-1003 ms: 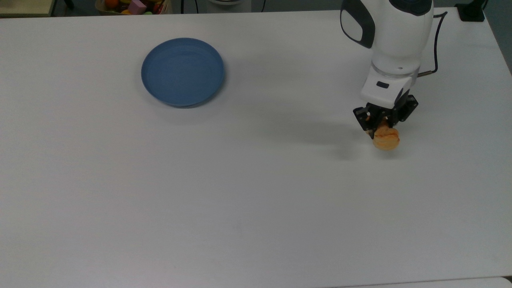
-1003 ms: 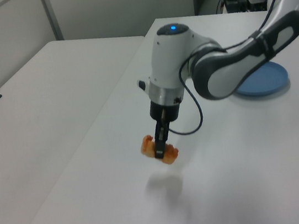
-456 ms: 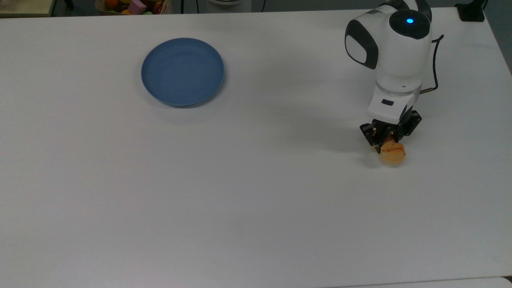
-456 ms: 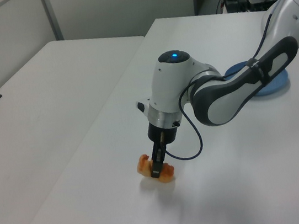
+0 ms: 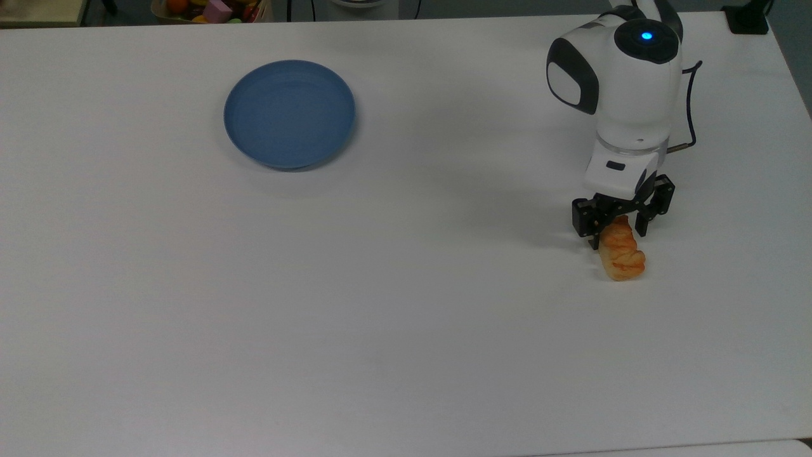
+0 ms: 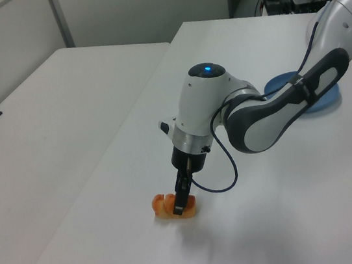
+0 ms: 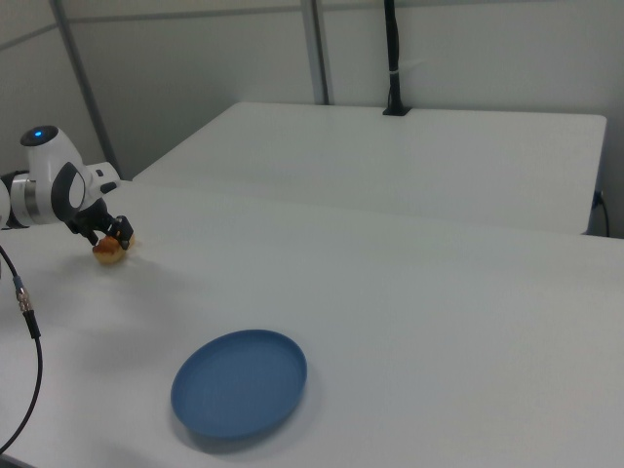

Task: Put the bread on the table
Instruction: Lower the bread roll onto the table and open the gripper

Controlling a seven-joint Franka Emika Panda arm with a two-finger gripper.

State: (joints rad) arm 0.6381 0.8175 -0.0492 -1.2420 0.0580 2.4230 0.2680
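Now bread (image 5: pixel 622 257) on table (image 5: pixel 406 317); plate (image 5: pixel 290 114) bare.

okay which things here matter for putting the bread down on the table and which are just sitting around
Part of the job:
bread
table
gripper

Just lying about:
blue plate
box of colourful items past the table's far edge

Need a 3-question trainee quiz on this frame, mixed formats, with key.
1. True or false: the bread lies on the blue plate.
2. In the top view, the gripper is at which end of the bread: A upper, B lower?
3. Fill in: the bread rests on the white ____.

Key: 1 false, it is far to the top view's right of the plate. 2 A, fingers spread either side of that end. 3 table.
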